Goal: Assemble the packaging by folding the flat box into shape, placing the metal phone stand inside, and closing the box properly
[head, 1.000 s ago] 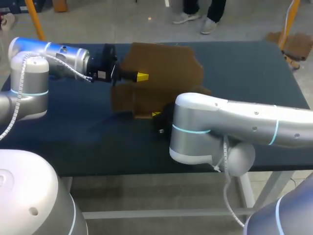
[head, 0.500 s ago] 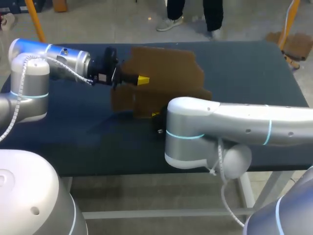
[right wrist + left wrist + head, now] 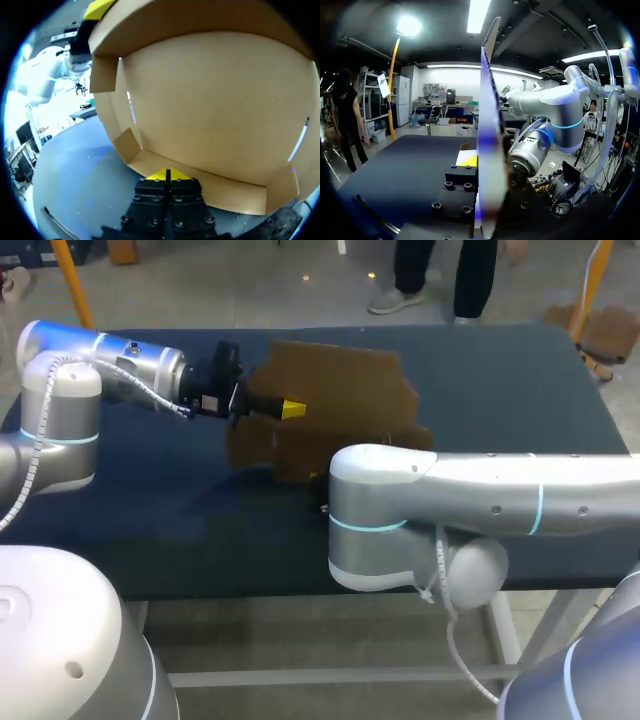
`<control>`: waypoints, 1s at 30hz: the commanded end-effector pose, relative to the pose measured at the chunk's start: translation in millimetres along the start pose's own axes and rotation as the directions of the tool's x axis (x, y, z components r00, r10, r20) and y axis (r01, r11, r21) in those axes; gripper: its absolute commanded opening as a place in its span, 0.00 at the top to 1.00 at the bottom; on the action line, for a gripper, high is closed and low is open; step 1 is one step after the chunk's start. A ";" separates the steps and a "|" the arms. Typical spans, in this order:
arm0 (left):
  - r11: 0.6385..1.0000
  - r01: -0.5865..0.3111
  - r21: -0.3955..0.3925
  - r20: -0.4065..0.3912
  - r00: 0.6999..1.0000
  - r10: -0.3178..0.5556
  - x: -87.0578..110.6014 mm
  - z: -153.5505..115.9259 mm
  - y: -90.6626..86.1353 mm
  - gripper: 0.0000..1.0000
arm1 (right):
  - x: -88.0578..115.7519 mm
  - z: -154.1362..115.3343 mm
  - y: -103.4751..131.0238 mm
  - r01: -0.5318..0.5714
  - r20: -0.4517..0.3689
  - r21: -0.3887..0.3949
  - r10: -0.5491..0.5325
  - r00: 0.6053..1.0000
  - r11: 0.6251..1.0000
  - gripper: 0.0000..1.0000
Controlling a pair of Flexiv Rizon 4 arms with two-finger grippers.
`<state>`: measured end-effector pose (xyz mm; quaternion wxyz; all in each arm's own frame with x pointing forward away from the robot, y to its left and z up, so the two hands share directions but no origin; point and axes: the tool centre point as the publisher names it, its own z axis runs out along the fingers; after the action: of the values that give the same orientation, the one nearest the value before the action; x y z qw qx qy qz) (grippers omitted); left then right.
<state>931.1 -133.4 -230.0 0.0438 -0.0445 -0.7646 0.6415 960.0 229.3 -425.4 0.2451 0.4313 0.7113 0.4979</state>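
The brown cardboard box (image 3: 340, 400) stands half folded, tilted up on the dark table (image 3: 520, 380). My left gripper (image 3: 290, 408) is shut on its upper left panel; in the left wrist view that panel (image 3: 487, 100) runs edge-on between the fingers of the left gripper (image 3: 482, 165). My right gripper (image 3: 318, 477) sits low at the box's front edge, mostly hidden behind its own arm (image 3: 400, 510). In the right wrist view the right gripper (image 3: 167, 175) is shut, its tips together against the low front flap, with the box's inner face (image 3: 215, 100) ahead. No phone stand shows.
My right arm's elbow (image 3: 470, 570) overhangs the table's near edge. Bare table surface lies to the left (image 3: 130, 500) and to the far right of the box. My left gripper's yellow tip (image 3: 99, 7) shows against the box's brown face, below the upper edge.
My right arm's elbow has swung a little to the left along the near side. The left gripper and the box have barely shifted.
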 end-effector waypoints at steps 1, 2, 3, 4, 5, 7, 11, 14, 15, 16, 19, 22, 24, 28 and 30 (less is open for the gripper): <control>1.000 0.001 -0.004 -0.001 1.000 -0.001 -0.4 2.9 3.0 1.00 | 4.5 3.0 -1.9 0.000 0.021 -0.003 0.000 1.000 1.000 1.00; 1.000 0.000 -0.005 -0.001 1.000 0.000 -0.5 3.0 3.1 1.00 | 4.5 3.0 -1.9 0.000 0.021 -0.003 0.000 1.000 1.000 1.00; 1.000 -0.001 -0.006 -0.001 1.000 0.001 -0.5 3.2 3.3 1.00 | 4.5 3.0 -1.9 0.000 0.021 -0.003 0.000 1.000 1.000 1.00; 1.000 -0.002 -0.007 -0.001 1.000 0.002 -0.6 3.4 3.5 1.00 | 4.5 3.0 -1.9 0.000 0.021 -0.003 0.000 1.000 1.000 1.00; 1.000 -0.003 -0.008 0.000 1.000 0.003 -0.6 3.4 3.5 1.00 | 4.5 3.0 -1.9 0.000 0.021 -0.003 0.000 1.000 1.000 1.00; 1.000 -0.005 -0.007 0.001 1.000 0.005 -0.7 3.5 3.6 1.00 | 4.5 3.0 -1.9 0.000 0.021 -0.003 0.000 1.000 1.000 1.00; 1.000 -0.008 -0.005 0.002 1.000 0.008 -1.2 3.4 3.6 1.00 | 4.5 3.0 -1.9 0.000 0.021 -0.003 0.000 1.000 1.000 1.00; 1.000 -0.008 -0.005 0.002 1.000 0.008 -1.2 3.4 3.6 1.00 | 4.5 3.0 -1.9 0.000 0.021 -0.003 0.000 1.000 1.000 1.00; 1.000 -0.008 -0.005 0.002 1.000 0.008 -1.2 3.4 3.6 1.00 | 4.5 3.0 -1.9 0.000 0.021 -0.003 0.000 1.000 1.000 1.00; 1.000 -0.008 -0.005 0.002 1.000 0.008 -1.2 3.4 3.6 1.00 | 4.5 3.0 -1.9 0.000 0.021 -0.003 0.000 1.000 1.000 1.00; 1.000 -0.008 -0.005 0.002 1.000 0.008 -1.2 3.4 3.6 1.00 | 4.5 3.0 -1.9 0.000 0.021 -0.003 0.000 1.000 1.000 1.00; 1.000 -0.008 -0.005 0.002 1.000 0.008 -1.2 3.4 3.6 1.00 | 4.5 3.0 -1.9 0.000 0.021 -0.003 0.000 1.000 1.000 1.00; 1.000 -0.008 -0.005 0.002 1.000 0.008 -1.2 3.4 3.6 1.00 | 4.5 3.0 -1.9 0.000 0.021 -0.003 0.000 1.000 1.000 1.00; 1.000 -0.008 -0.005 0.002 1.000 0.008 -1.2 3.4 3.6 1.00 | 4.5 3.0 -1.9 0.000 0.021 -0.003 0.000 1.000 1.000 1.00; 1.000 -0.008 -0.005 0.002 1.000 0.008 -1.2 3.4 3.6 1.00 | 4.5 3.0 -1.9 0.000 0.021 -0.003 0.000 1.000 1.000 1.00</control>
<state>932.3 -134.3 -231.0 0.0397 -0.0466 -0.7660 0.6399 959.5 231.5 -425.9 0.2504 0.4344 0.7092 0.4957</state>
